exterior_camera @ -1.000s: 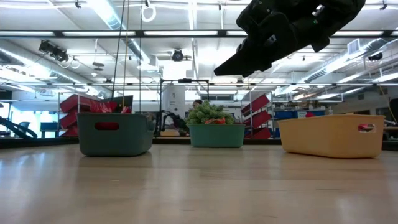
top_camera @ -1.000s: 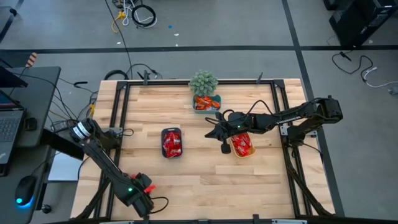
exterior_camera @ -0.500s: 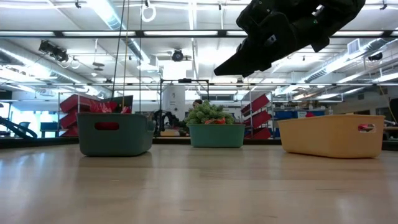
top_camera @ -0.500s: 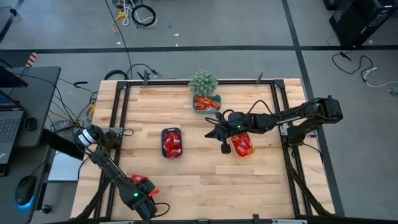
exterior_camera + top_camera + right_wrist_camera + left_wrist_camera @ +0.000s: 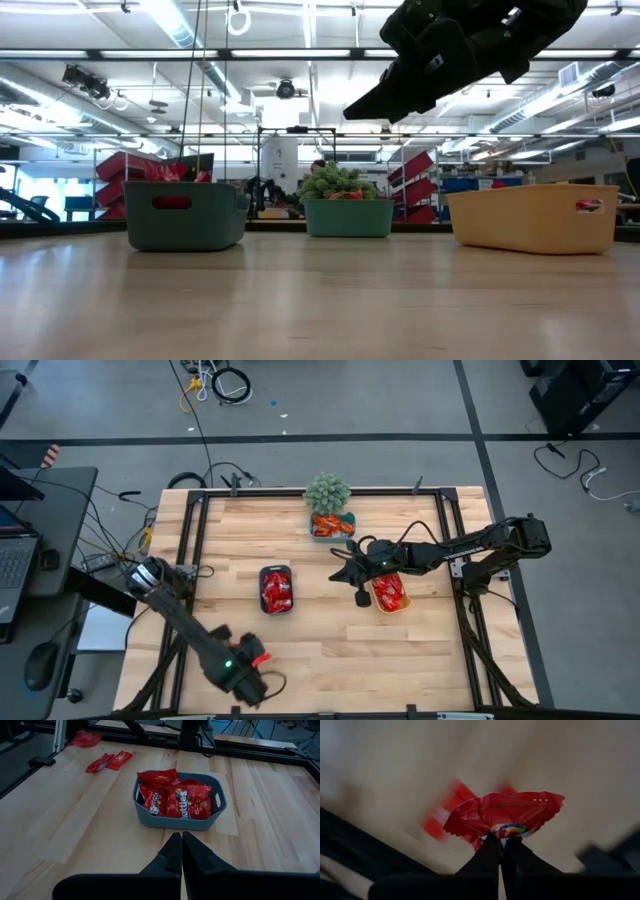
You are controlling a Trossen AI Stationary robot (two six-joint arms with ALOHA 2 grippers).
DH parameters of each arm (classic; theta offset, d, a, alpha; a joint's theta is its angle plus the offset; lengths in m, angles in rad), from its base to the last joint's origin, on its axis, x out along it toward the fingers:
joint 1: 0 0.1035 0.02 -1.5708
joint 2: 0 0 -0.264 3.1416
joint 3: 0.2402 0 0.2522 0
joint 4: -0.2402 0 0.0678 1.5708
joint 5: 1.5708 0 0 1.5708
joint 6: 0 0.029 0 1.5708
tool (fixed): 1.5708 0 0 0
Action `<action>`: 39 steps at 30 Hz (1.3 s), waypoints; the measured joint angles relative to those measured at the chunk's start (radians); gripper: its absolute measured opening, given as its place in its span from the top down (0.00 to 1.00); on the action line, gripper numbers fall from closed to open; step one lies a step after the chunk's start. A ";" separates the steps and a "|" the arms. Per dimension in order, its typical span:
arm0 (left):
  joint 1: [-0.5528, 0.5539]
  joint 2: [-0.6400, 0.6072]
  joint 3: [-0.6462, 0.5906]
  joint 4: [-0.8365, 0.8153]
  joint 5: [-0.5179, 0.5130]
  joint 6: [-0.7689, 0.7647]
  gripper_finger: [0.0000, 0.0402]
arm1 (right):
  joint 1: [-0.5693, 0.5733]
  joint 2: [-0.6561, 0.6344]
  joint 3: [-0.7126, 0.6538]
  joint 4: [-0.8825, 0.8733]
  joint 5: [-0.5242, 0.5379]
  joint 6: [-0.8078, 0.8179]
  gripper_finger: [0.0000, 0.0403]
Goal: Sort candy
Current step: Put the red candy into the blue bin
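My left gripper is over the near-left part of the table, shut on a shiny red candy packet. More red candy shows blurred behind it. My right gripper hangs shut and empty above the table between the blue tray and the yellow tray, both filled with red candy. The teal tray at the far side holds orange and red candy. Loose red packets lie on the wood nearer than the blue tray. My left gripper pinches the red packet by one edge of its crinkled wrapper between the two fingertips. The rest of the packet spreads out beyond the tips. It is clear of the table.
A small green plant stands behind the teal tray at the far edge. In the low view the three trays stand in a row, with bare wood in front. Black frame rails border the table.
My left arm has swung along the near edge toward the table's right. My right arm and the trays have kept still.
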 joint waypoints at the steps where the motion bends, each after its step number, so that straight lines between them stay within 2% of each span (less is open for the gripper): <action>1: 0.020 0.000 0.023 -0.047 -0.039 0.031 0.99 | 0.000 0.000 0.000 0.000 0.000 0.000 1.00; 4: 0.094 0.000 0.060 -0.128 -0.156 0.158 1.00 | 0.001 -0.011 0.000 -0.003 0.000 0.000 1.00; 7: 0.180 0.000 0.062 -0.129 -0.252 0.354 1.00 | 0.001 -0.028 0.000 -0.021 0.004 0.000 1.00; 11: 0.307 0.000 0.060 -0.125 -0.376 0.592 1.00 | 0.005 -0.073 0.000 -0.076 0.085 0.000 1.00; 14: 0.398 -0.006 0.059 -0.104 -0.432 0.737 1.00 | 0.005 -0.104 0.000 -0.117 0.125 -0.009 1.00; 19: 0.499 -0.008 0.058 0.017 -0.435 0.957 1.00 | 0.005 -0.140 0.000 -0.150 0.131 -0.019 1.00; 23: 0.544 -0.009 0.023 0.086 -0.419 1.044 1.00 | 0.005 -0.146 0.000 -0.168 0.132 -0.021 1.00; 32: 0.551 -0.009 -0.140 0.181 -0.337 1.094 1.00 | 0.005 -0.146 0.000 -0.188 0.132 -0.022 1.00; 39: 0.551 -0.008 -0.146 0.153 -0.281 1.095 0.98 | 0.005 -0.146 0.000 -0.188 0.132 -0.019 1.00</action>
